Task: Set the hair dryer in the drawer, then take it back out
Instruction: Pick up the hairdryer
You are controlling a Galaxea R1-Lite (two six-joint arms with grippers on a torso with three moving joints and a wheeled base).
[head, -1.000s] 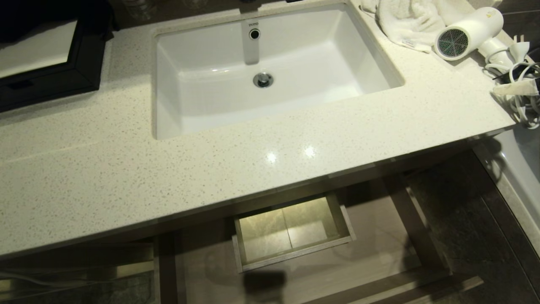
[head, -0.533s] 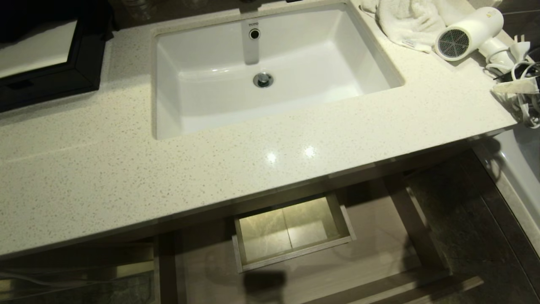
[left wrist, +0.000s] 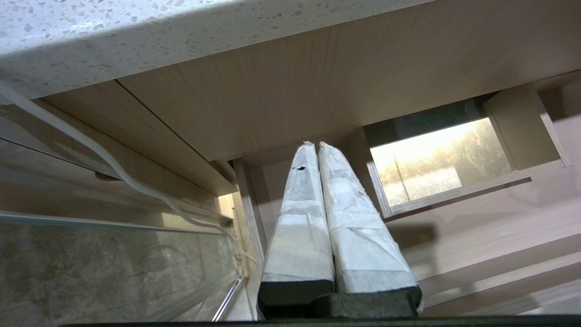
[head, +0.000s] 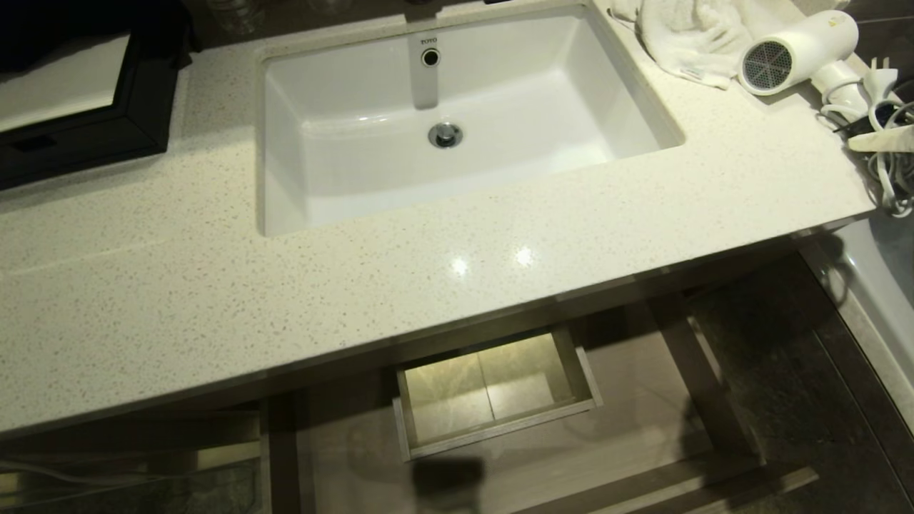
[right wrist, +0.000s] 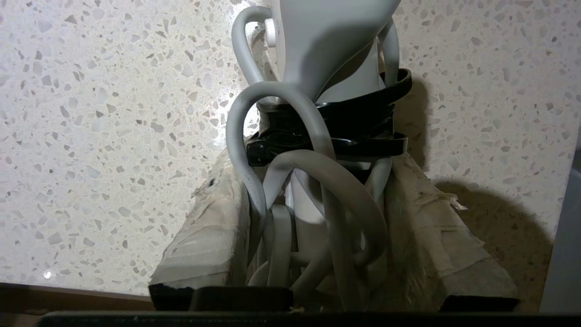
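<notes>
While my right gripper [right wrist: 317, 181] clamps the hair dryer's cord bundle, the drawer [head: 493, 389] sits pulled open under the counter [head: 214, 300].
Right fingers [right wrist: 213, 227] are pressed against both sides of the looped white cord at its black tie, closed onto it, over the counter's right end. Hair dryer [head: 792, 46] body is at the counter's far right corner, grille toward the sink [head: 457, 114], touching the towel [head: 692, 36]. Left gripper [left wrist: 316, 145] hangs below the counter edge, near the drawer, fingers together, holding nothing.
</notes>
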